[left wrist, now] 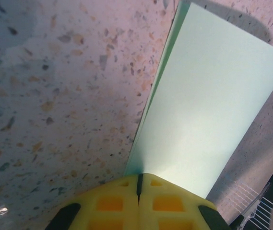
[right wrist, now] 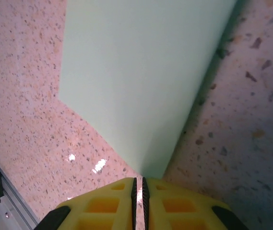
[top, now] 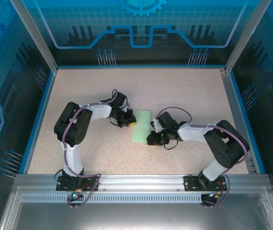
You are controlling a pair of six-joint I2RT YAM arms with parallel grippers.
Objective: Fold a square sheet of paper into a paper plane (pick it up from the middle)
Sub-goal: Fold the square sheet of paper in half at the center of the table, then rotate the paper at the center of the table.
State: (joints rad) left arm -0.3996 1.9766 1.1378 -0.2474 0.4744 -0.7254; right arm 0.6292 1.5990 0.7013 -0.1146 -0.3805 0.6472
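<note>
We are holding the paper in the middle of the table, folded over into a narrow, two-layered strip. Our left gripper is pressing its yellow fingers together on the strip's left edge. Our right gripper is hovering over the near right corner, jaws slightly open. The strip is lying between the two grippers.
</note>
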